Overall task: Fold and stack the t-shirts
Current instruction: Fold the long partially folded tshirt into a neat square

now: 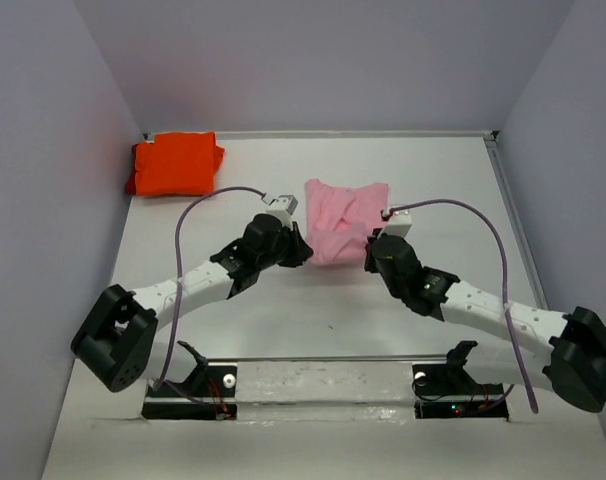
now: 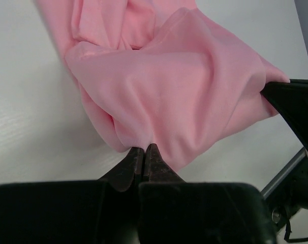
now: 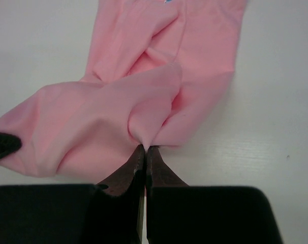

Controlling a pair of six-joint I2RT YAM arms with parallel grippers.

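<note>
Pink t-shirt (image 1: 345,215) lies bunched and creased on the far half of the table, about midway across, its far part flat on the surface and its near edge gathered into loose folds. Left gripper (image 2: 144,151) has its jaws pressed together on a fold at the shirt's near-left edge, the cloth drawn to a point between the tips. Right gripper (image 3: 145,150) is likewise clamped tight, on a pucker at the near-right edge. The two grips sit near each other, with slack cloth sagging between them; each wrist view catches the other gripper's dark tip at the edge of the fabric. Orange t-shirt (image 1: 175,163) is folded into a compact block in the far-left corner, close against the left wall, well apart from the pink one. White table (image 1: 313,325) under both. A purple cable (image 1: 188,225) loops up from each wrist back toward the bases.
</note>
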